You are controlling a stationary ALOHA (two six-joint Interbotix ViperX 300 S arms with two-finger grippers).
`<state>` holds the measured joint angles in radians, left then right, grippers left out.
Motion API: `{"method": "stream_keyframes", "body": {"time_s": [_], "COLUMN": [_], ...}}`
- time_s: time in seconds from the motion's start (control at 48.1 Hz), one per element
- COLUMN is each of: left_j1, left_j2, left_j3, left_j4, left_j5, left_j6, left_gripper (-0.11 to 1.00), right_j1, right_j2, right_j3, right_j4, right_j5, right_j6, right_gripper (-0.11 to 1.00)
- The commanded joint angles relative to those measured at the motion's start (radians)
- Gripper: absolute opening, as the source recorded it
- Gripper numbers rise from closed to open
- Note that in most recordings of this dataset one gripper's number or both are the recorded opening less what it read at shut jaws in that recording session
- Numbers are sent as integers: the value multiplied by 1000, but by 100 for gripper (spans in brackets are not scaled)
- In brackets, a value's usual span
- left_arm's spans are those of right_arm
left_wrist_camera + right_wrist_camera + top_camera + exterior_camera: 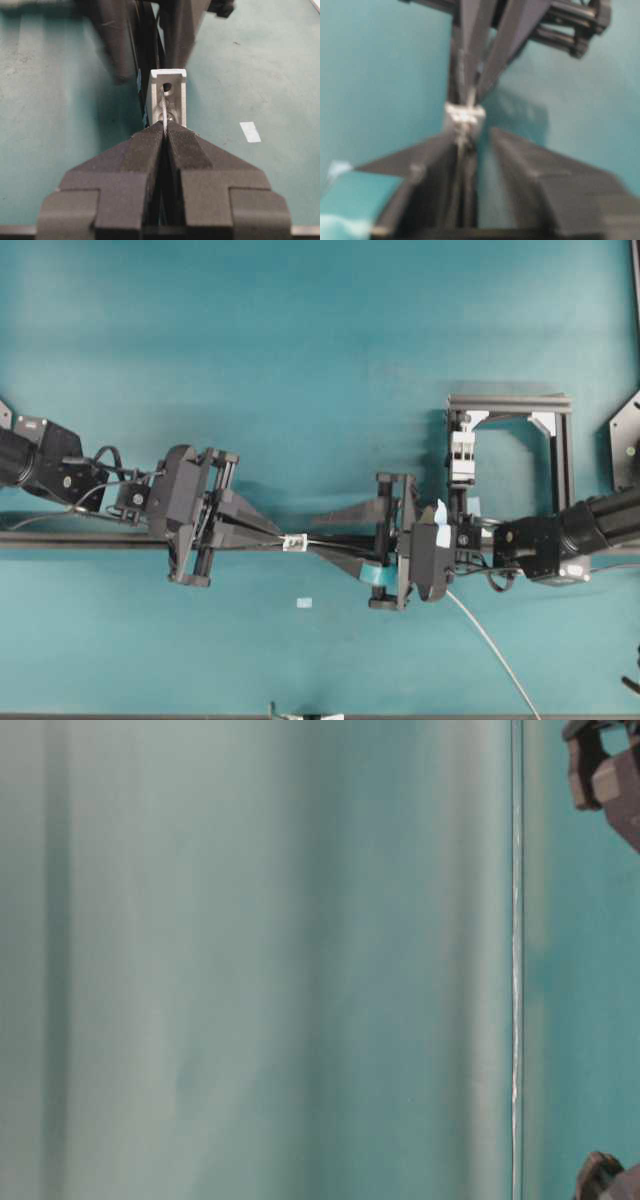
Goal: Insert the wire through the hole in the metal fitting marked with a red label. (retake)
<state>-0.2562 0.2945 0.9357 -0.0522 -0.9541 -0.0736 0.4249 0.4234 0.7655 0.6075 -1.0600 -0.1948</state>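
The metal fitting (168,95) is a small silvery bracket on the black rail (100,539); no red label shows on it. My left gripper (165,131) is shut on the wire (164,112), its tips almost touching the fitting. The wire runs straight up into the hole (167,88). Overhead, the fitting (294,542) lies between both grippers. My right gripper (322,538) stands open, its fingers (345,514) spread either side of the rail. In the blurred right wrist view a pale strand (463,142) runs from the fitting (464,116) between the open fingers (530,160).
A black frame (560,440) holding a white clamp block (461,455) stands at the back right. A small pale rectangle (304,602) lies on the teal mat in front of the rail. The wire's long tail (490,640) trails toward the front right edge.
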Motion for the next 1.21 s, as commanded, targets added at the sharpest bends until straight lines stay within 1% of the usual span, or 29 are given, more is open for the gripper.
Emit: {"method": "stream_keyframes", "body": {"time_s": [0.0, 0.042, 0.062, 0.499, 0.748, 0.956, 1.185], "left_j1": [-2, -2, -2, -2, -2, -3, -15], "left_j2": [-34, -32, -32, -37, -86, -137, -221], "left_j3": [-5, -6, -5, 2, 31, 69, 150], "left_j4": [2, 2, 2, 2, 2, 6, 5], "left_j5": [-5, -5, -5, 9, 38, 87, 107], "left_j6": [-2, -2, -2, 0, 3, 5, 5], "left_gripper": [-11, -11, -11, -11, -11, -11, -11], "right_j1": [-3, -2, -2, -2, -3, -2, -2], "right_j2": [-43, -48, -51, -54, -54, -54, -54], "right_j3": [6, 9, 11, 15, 17, 17, 20], "right_j4": [-3, -3, -3, -3, -3, -3, -3], "right_j5": [-5, -5, -5, -8, -8, -3, -3], "right_j6": [0, 0, 0, 2, 2, 2, 2], "right_gripper": [71, 81, 82, 81, 80, 80, 80]}}
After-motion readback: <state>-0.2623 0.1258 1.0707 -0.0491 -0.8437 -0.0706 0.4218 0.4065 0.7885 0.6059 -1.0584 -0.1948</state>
